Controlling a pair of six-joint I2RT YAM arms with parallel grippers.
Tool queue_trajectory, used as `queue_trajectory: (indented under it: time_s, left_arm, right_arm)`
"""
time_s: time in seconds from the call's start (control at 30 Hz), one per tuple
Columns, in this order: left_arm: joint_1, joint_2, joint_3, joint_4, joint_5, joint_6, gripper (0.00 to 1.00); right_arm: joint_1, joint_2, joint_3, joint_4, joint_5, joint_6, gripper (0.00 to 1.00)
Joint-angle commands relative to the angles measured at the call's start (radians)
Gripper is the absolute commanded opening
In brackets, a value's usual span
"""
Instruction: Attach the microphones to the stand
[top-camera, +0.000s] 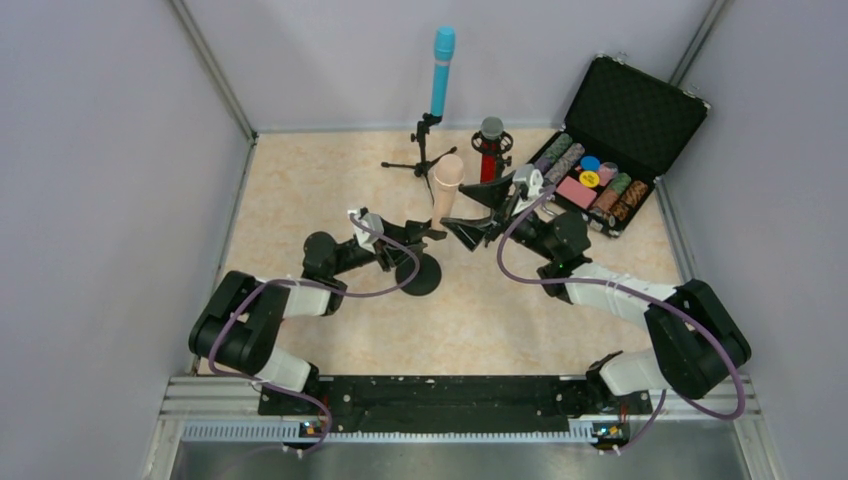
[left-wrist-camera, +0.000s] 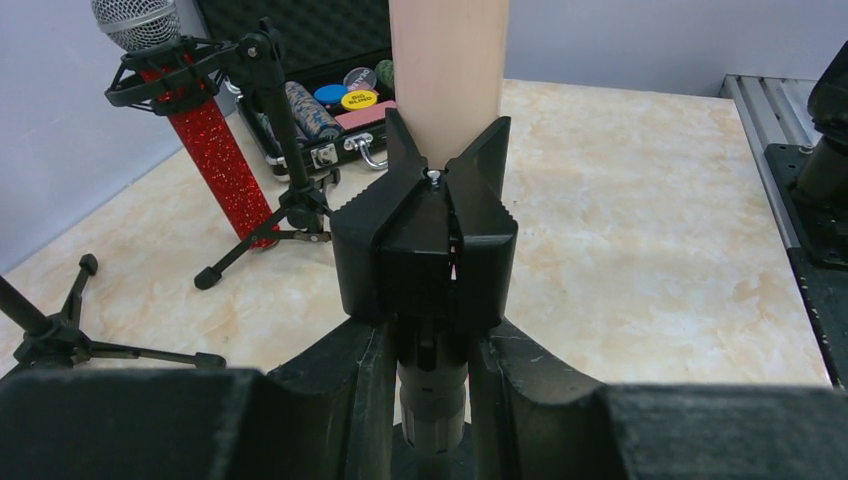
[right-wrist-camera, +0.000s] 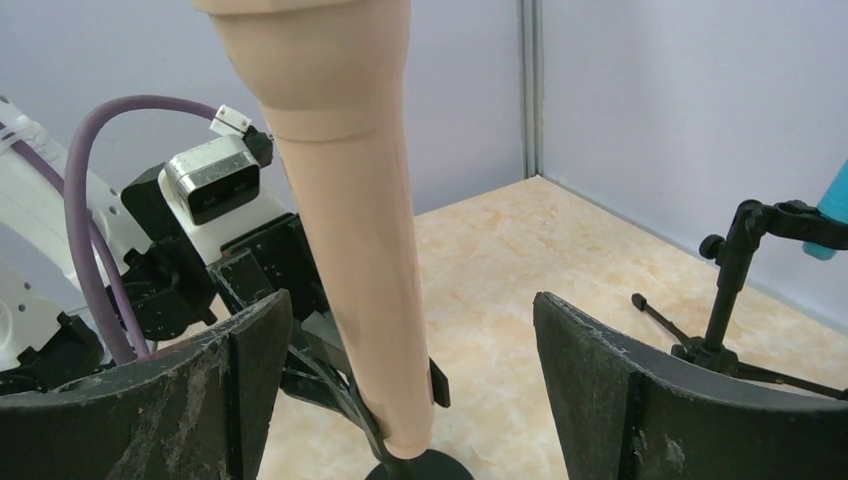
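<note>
While left end effector (left-wrist-camera: 432, 375) grips stand (left-wrist-camera: 428, 255), peach microphone (left-wrist-camera: 448, 70) sits clipped.

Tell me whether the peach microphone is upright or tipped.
Upright: the peach microphone rises straight from the stand clip, head uppermost.

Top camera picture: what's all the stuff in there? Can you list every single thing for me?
teal-blue microphone: 1, teal-blue, upright on the far tripod stand.
red microphone: 1, glittery red with a silver head, in a black mount on the second tripod stand, right of the teal one.
peach microphone: 1, pale peach, upright in the clip of the round-base stand, mid-table.
case: 1, black, open, far right.
poker chips: several rows, mixed colours, inside the case.
table: 1, beige marble.
left tool: 1, black, closed on the round-base stand's pole.
right tool: 1, black, open, one finger on either side of the peach microphone.
</note>
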Motion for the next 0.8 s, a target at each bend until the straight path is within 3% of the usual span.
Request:
queue_trajectory:
  time_s: [0.0,0.57,0.77]
  left_arm:
    - [0.006,0.000,0.030,0.093,0.042,-0.001,0.00]
    - [0.007,-0.138,0.111,0.089,0.034,-0.102,0.00]
    - [0.004,-0.247,0.188,-0.090,0.033,-0.104,0.00]
  right_arm:
    - [-0.012,-0.046,0.006,-0.020,-0.020,-0.048,0.88]
    - [-0.055,-0.229,-0.096,-0.236,-0.019,-0.174,0.89]
    - [-0.056,-0.245,-0.120,-0.270,-0.075,-0.202,0.88]
